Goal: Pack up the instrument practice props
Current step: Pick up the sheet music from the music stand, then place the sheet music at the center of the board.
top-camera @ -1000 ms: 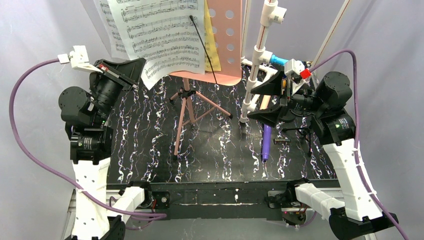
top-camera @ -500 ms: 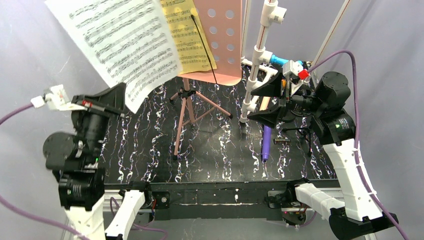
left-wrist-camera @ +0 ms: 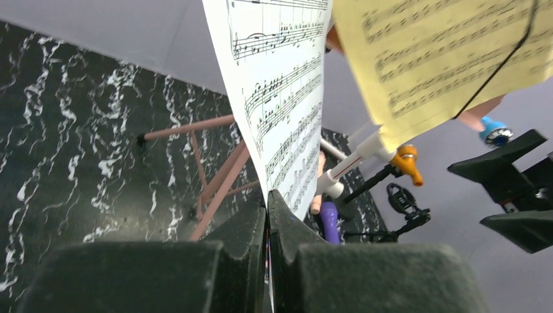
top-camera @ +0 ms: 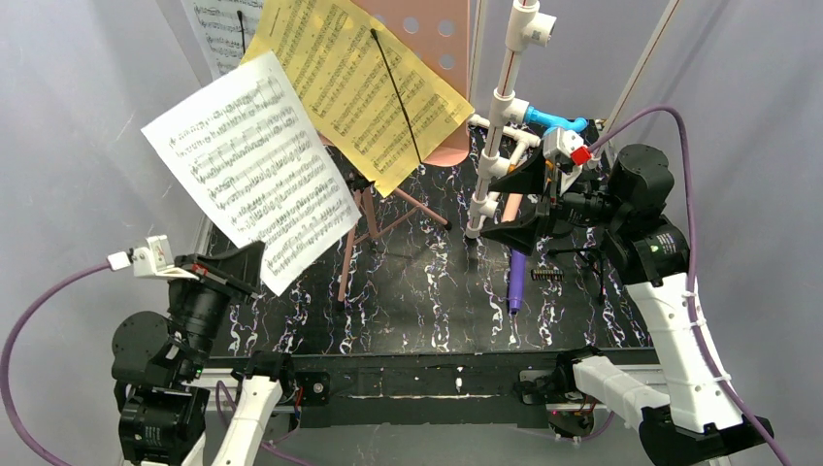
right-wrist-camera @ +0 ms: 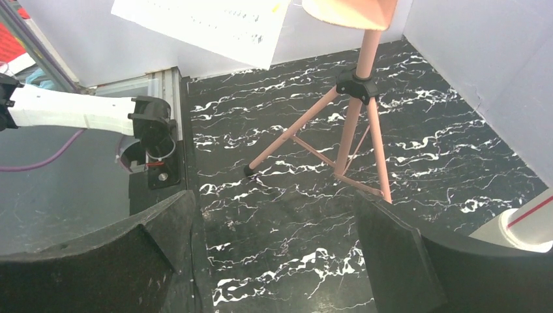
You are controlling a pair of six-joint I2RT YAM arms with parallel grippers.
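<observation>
My left gripper [top-camera: 250,260] is shut on the lower edge of a white printed music page [top-camera: 257,184], held up off the table at the left front. In the left wrist view the page [left-wrist-camera: 287,98] rises from between the closed fingers [left-wrist-camera: 248,228]. A yellow music page [top-camera: 364,92] hangs tilted on the pink perforated holder [top-camera: 442,58], under a thin black retaining wire. The holder's pink tripod legs [top-camera: 354,233] stand mid-table. My right gripper [top-camera: 488,201] is open and empty, hovering right of the legs [right-wrist-camera: 352,130]. A purple and peach tube lies on the table under the right arm.
A white pipe frame [top-camera: 500,116] with blue and orange fittings stands just right of the holder, close to my right gripper. A small black tripod [top-camera: 573,262] lies beside the purple and peach tube. Grey walls enclose the black marbled table [top-camera: 417,311].
The left arm has pulled back toward the near left corner, drawing the white page off the holder. The yellow page beneath is uncovered and has swung askew. The right arm has barely moved.
</observation>
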